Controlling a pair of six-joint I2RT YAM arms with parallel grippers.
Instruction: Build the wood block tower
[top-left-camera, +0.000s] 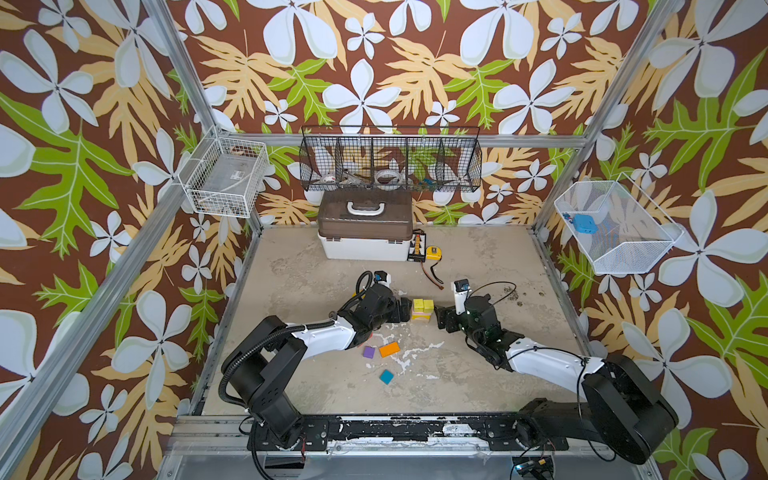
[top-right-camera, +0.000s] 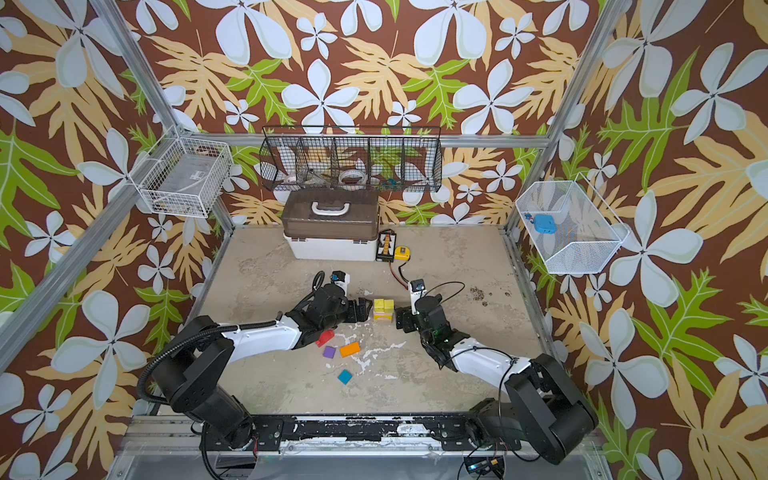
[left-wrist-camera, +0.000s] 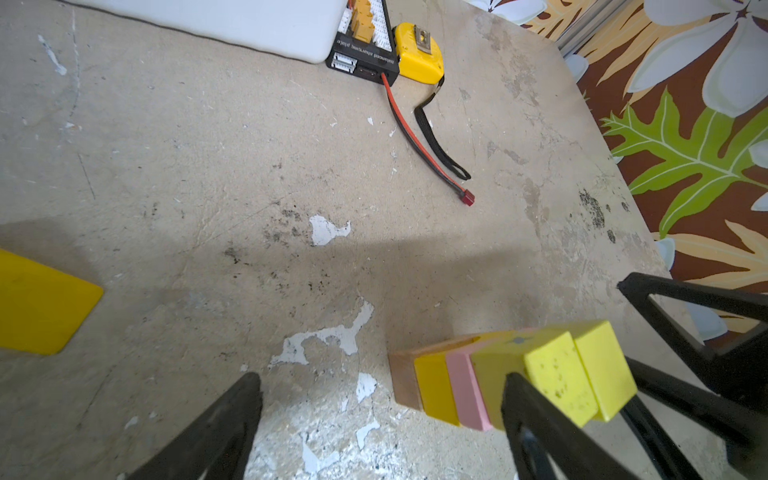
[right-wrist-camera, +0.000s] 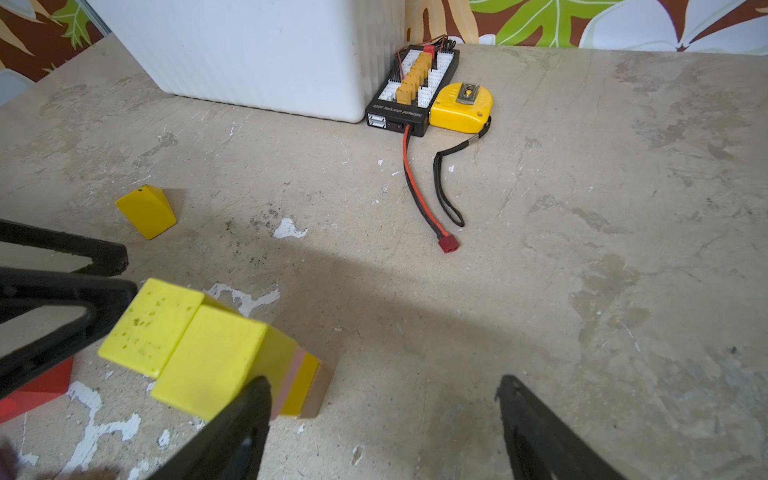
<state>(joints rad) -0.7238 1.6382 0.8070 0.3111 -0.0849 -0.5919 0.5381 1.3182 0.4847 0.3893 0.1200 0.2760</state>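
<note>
While left gripper (top-left-camera: 405, 309) and right gripper (top-left-camera: 440, 316) gape, the tower (top-left-camera: 423, 309) (yellow-topped) seemingly stands untouched.

My surface (top-left-camera: 498, 270) is beige, scuffed, with chipped white patches. The tower (top-left-camera: 422, 311) stands at its centre. Toward my base lie the red arch (top-right-camera: 325, 338), purple block (top-left-camera: 368, 352), orange block (top-left-camera: 389, 349) and teal block (top-left-camera: 386, 376), each apart. At the back: white box (top-left-camera: 365, 249), with the charging board (top-left-camera: 417, 247) and tape measure (top-left-camera: 435, 252) just beside it.
</note>
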